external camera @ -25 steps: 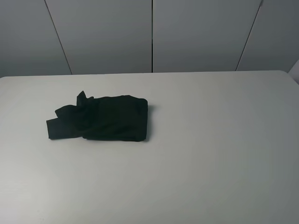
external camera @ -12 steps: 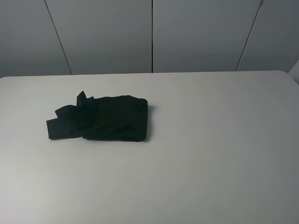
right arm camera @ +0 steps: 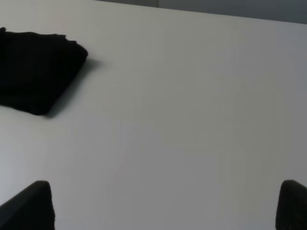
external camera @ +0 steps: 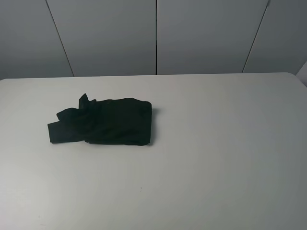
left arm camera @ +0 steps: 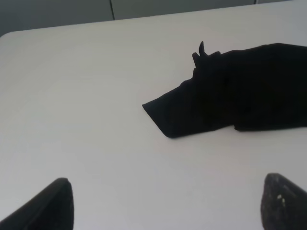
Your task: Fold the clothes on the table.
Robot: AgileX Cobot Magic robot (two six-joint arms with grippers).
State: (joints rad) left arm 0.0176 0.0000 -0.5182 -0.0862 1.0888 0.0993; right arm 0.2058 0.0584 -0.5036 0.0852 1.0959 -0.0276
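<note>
Well, the black T-shirt lies bundled, roughly folded, left of centre on the white tabletop, while the left hand and right hand both hang wide open and empty, well apart from it.

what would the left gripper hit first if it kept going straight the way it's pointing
Probably the black shirt. The open left gripper points across bare white table, and the shirt's flat flap lies ahead, slightly off to one side. Depth is unclear, so it could meet the tabletop first.
</note>
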